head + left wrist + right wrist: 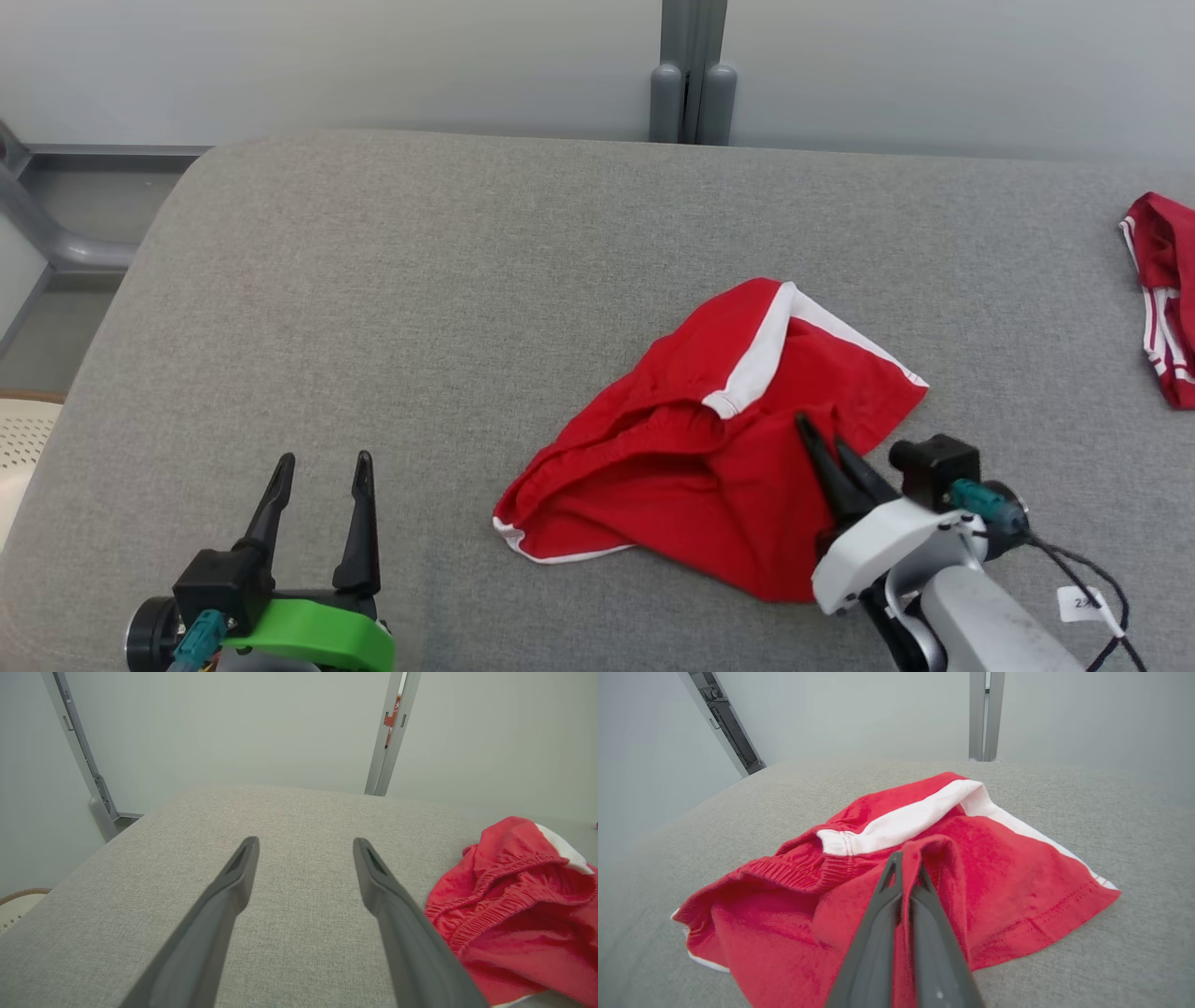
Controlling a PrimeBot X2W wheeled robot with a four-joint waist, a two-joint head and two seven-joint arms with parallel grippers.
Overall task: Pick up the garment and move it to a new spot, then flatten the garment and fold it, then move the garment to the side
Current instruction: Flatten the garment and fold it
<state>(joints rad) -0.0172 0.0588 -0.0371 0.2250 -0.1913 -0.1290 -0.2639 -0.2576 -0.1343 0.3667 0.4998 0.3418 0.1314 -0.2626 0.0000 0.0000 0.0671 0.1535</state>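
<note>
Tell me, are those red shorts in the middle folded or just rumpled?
Rumpled, not folded: the red shorts lie in a loose heap, waistband bunched open, a ridge pinched in the right hand.

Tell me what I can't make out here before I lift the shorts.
- Head view: the second red garment is cut off by the right edge.
- Head view: the red shorts' near-right hem is hidden behind the right gripper and its wrist.
- Right wrist view: how many layers that shut gripper pinches; its fingers cover the fold.
- Left wrist view: the shorts run off the right edge.
</note>
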